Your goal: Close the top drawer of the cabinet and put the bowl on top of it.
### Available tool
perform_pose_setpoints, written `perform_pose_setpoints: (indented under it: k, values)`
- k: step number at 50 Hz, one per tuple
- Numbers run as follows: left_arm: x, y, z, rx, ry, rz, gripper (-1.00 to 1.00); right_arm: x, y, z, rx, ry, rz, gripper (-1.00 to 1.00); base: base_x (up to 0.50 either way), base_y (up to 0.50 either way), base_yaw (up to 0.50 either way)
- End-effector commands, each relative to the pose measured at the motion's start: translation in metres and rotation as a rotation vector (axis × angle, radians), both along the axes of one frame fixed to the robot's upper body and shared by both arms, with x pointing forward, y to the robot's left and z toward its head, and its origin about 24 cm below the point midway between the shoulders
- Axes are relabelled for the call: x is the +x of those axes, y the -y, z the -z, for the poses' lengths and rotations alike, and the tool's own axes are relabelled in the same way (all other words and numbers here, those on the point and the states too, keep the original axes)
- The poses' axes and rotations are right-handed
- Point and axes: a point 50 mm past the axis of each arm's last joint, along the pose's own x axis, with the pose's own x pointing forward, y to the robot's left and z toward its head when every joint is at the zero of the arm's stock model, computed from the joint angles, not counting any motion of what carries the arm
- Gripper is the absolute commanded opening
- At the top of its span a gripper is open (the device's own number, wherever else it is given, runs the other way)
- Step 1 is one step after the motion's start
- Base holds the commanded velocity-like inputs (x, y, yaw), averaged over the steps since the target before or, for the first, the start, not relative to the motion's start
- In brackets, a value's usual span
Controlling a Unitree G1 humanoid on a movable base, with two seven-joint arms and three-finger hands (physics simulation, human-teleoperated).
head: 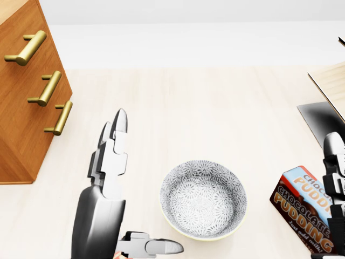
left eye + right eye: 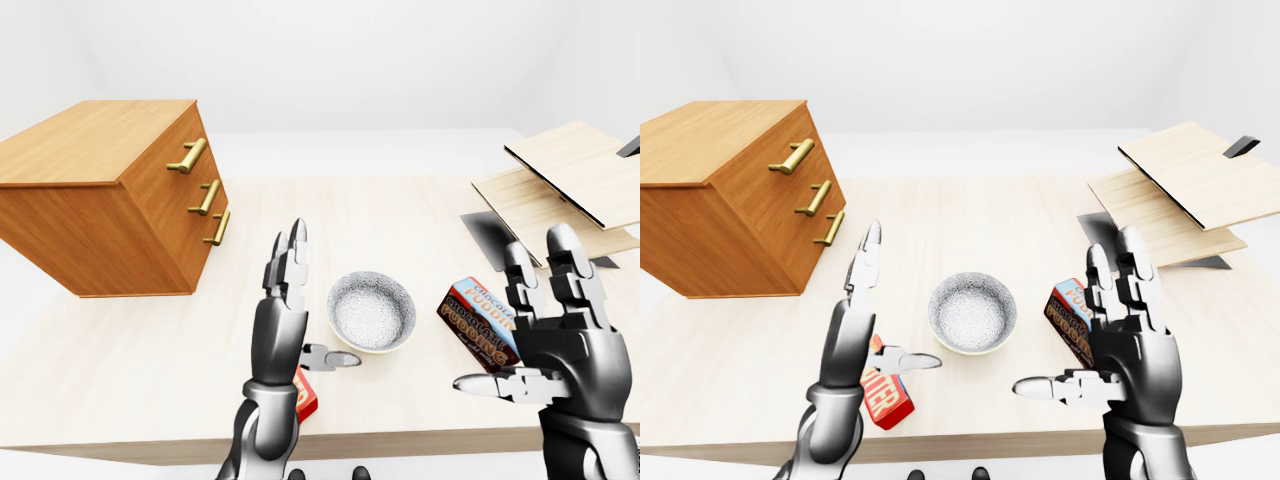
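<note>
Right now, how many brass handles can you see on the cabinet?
3, stacked down the cabinet face in the left-eye view: top handle, middle handle, bottom handle. None appears hidden.

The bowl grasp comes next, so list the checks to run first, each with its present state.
1. Top drawer shut flush: ok.
2. Bowl upright and empty: ok.
3. Left robot hand open, left of the bowl, apart from it: ok.
4. Right robot hand open, holding nothing: ok.
5. Pudding box out of the right robot hand's way: not ok, it seems to lie between that hand and the bowl.
6. Cabinet top bare for the bowl: ok.
</note>
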Motion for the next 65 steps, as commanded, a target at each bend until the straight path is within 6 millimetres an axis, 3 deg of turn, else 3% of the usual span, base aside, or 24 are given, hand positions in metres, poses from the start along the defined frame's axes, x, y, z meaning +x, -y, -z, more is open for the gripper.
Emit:
perform_pose_setpoints:
  k: [1,22,43,65]
  values:
    - [-0.002,0.01,0.012,0.073,-0.004,-0.019,1.0,0.002,-0.002,0.001,0.0,-0.008,-0.006,1.0,0.0,0.0,0.0]
    - [-0.001,0.019,0.027,0.139,0.002,-0.065,1.0,0.0,0.0,0.0,0.0,0.002,-0.003,1.0,0.0,0.0,0.0]
    - [0.007,0.033,0.034,0.224,0.12,-0.178,1.0,-0.003,0.002,-0.003,0.001,0.019,0.005,1.0,0.0,0.0,0.0]
    - [0.003,0.056,0.061,0.359,0.07,-0.098,1.0,-0.004,0.004,-0.005,0.005,0.031,0.011,1.0,0.0,0.0,0.0]
